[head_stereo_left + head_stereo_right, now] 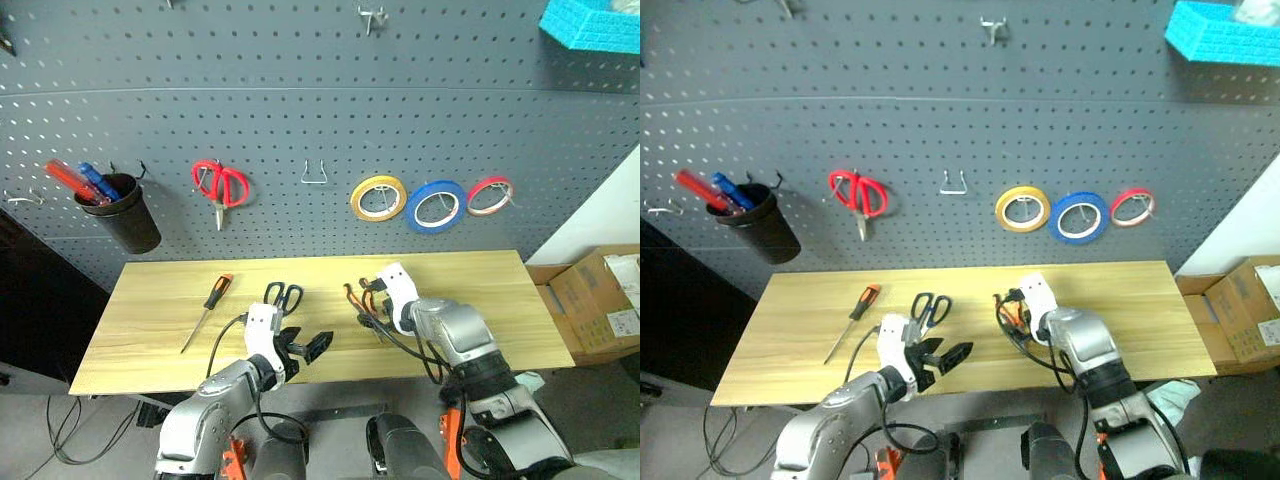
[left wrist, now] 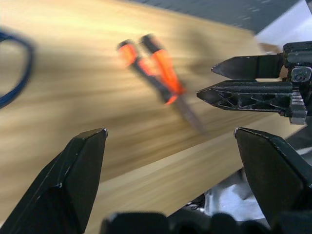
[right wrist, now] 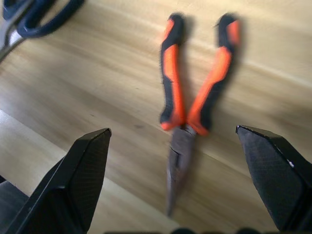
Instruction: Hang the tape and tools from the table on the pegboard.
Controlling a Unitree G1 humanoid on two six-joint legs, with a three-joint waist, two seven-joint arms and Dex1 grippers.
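Both grippers spread wide, holding nothing: right gripper (image 3: 173,146) above the pliers (image 3: 192,92) on the table (image 1: 480,290), left gripper (image 1: 305,350) just beside; scissors (image 1: 283,295) near.

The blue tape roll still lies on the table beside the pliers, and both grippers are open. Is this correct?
Not quite. The blue tape roll already hangs on the pegboard, between the yellow and red rolls, as the left eye view shows. The pliers do lie on the table, and the left gripper and right gripper are both open.
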